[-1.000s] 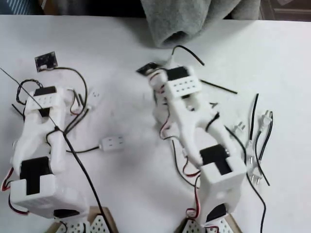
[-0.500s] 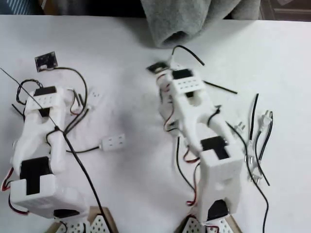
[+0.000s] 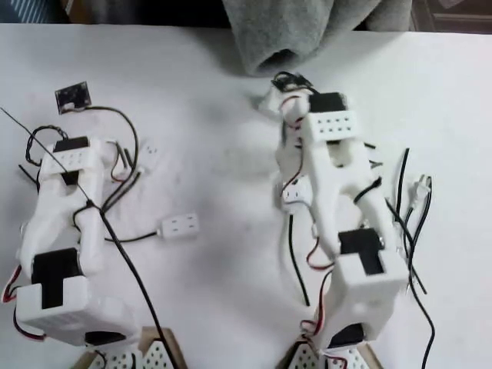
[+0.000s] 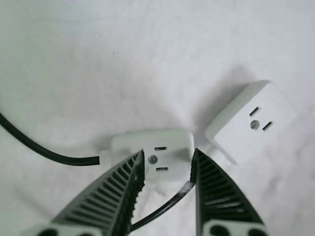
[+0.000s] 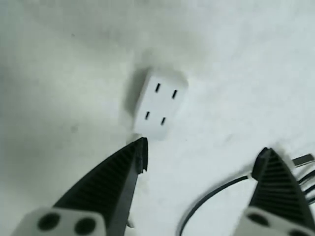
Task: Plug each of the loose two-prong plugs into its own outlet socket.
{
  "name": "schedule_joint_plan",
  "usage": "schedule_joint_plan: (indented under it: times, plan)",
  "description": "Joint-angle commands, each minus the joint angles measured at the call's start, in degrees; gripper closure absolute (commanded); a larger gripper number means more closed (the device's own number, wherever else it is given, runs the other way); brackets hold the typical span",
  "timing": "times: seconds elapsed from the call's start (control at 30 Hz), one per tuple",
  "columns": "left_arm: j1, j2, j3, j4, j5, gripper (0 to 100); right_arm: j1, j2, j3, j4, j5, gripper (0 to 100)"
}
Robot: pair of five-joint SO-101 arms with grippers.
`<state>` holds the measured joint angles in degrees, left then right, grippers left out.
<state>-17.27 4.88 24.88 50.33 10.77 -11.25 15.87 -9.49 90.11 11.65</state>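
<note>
The left gripper (image 4: 167, 172) is almost closed. Its two dark fingers (image 4: 130, 189) are over a white corded socket (image 4: 162, 142) but do not hold it. A black cord (image 4: 44, 150) runs out of the socket's left end. Another black wire goes across between the fingers, under the socket. Just beside the corded socket lies a square socket (image 4: 251, 120), also white. The two have a small gap between them.

The right gripper (image 5: 204, 157) is wide open and holds nothing. A white double socket (image 5: 160, 103) with four little slots lies on the table, past the fingertips. One fingertip (image 5: 140, 147) is just beside the socket's end, but it is hard to tell if they touch. A black wire (image 5: 211, 196) lies in the gap between the fingers.

In the high view, the left arm (image 3: 65, 200) and the right arm (image 3: 338, 192) lie over the white table (image 3: 215, 307). A strip socket (image 3: 178, 224) on a black cord sits between the arms. A loose white plug (image 3: 420, 184) and its black cord lie beside the right arm, near the table's edge. Other black cords cross there in a tangle, partly under the arm. A grey cloth (image 3: 300, 31) hangs over the far edge. A small dark board (image 3: 73, 96) lies past the left arm.
</note>
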Motion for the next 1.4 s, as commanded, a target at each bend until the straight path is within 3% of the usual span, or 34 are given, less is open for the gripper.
schedule_joint_plan:
  times: [0.0,0.2,0.43,0.7,0.97,1.2,1.37]
  plan:
    - [0.48,-2.86,-0.44,-0.79,0.62,83,-5.58,-6.46,-1.32,1.01,-10.46,66.2]
    - [0.40,-2.86,-0.35,-0.79,0.62,83,-8.13,-6.46,7.91,-8.22,-18.37,66.2]
    - [0.40,-2.86,-0.35,-0.79,0.62,83,-4.88,-6.46,20.66,-21.05,-19.60,66.7]
    - [0.22,-2.86,-0.26,-0.79,0.62,83,-4.79,-6.46,24.53,-27.82,-22.33,96.8]
    - [0.22,-2.86,-0.26,-0.79,0.62,83,-8.13,-6.46,23.47,-28.18,-23.03,92.7]
    - [0.31,-2.86,-0.26,-0.79,0.62,83,-8.48,-4.97,17.05,-28.35,-42.73,97.7]
    - [0.40,-2.86,-0.26,-0.88,0.62,83,-6.99,3.82,10.29,-28.00,-59.52,97.7]
